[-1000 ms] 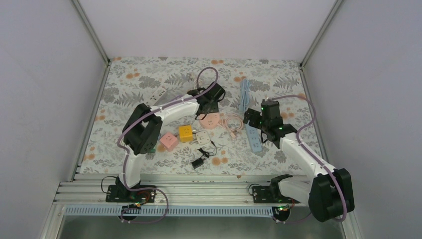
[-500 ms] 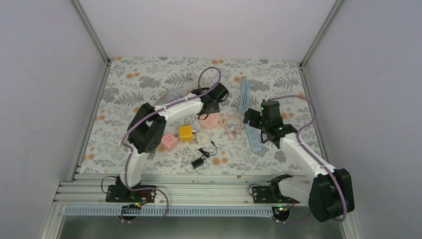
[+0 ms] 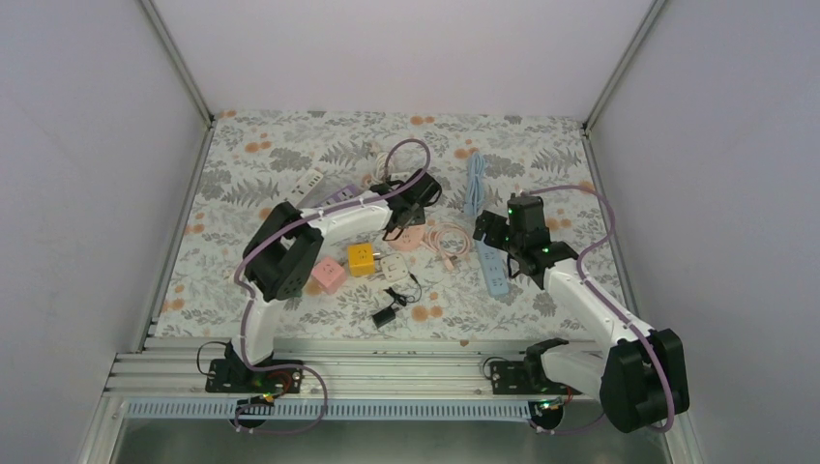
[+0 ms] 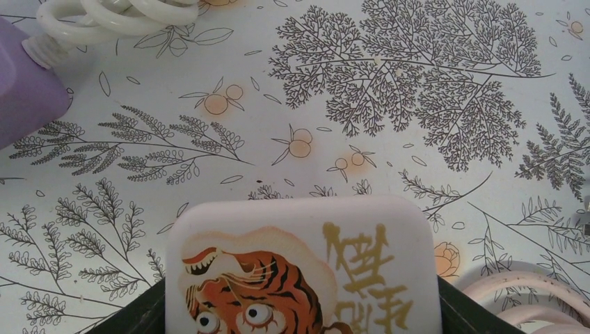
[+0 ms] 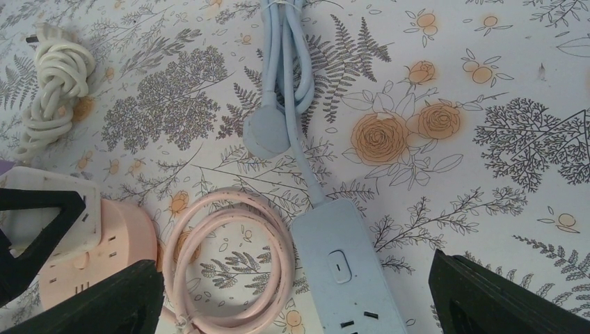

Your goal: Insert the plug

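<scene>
Plain pale grey walls (image 3: 87,193) on three sides. Surface is a white floral-print cloth (image 3: 541,300), ribbed aluminium rail (image 3: 387,372) up front.

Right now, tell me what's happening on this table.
The left gripper holds a white tiger-print plug at the pink round socket hub. The plug does not look pushed in yet, and I cannot tell whether it touches the hub. The right gripper hovers open above the blue power strip, holding nothing.
</scene>
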`<control>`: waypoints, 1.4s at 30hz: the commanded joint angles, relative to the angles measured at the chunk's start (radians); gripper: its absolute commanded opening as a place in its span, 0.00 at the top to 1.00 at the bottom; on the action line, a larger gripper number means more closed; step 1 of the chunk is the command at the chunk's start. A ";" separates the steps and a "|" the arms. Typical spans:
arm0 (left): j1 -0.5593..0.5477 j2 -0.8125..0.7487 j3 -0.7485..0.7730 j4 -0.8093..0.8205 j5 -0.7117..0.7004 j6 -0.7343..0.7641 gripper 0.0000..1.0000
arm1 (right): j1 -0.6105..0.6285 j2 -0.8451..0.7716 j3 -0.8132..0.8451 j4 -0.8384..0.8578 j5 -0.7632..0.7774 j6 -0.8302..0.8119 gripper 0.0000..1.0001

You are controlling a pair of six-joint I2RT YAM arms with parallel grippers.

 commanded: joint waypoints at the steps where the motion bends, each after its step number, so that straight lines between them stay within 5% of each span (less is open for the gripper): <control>1: 0.016 0.132 -0.059 -0.145 0.104 0.001 0.49 | -0.008 -0.003 -0.014 0.018 0.030 -0.002 0.03; 11: 0.026 0.259 0.128 -0.268 0.177 0.129 0.52 | -0.009 -0.006 -0.020 0.025 0.031 -0.003 0.03; 27: 0.037 0.342 0.320 -0.410 0.088 0.225 0.52 | -0.007 0.024 0.013 -0.035 0.092 0.010 0.03; 37: 0.060 0.270 0.463 -0.352 0.140 0.248 0.33 | -0.008 0.015 0.055 -0.070 0.100 -0.011 0.03; 42: 0.063 0.214 0.534 -0.337 0.147 0.291 0.09 | -0.008 0.003 0.064 -0.073 0.101 -0.021 0.04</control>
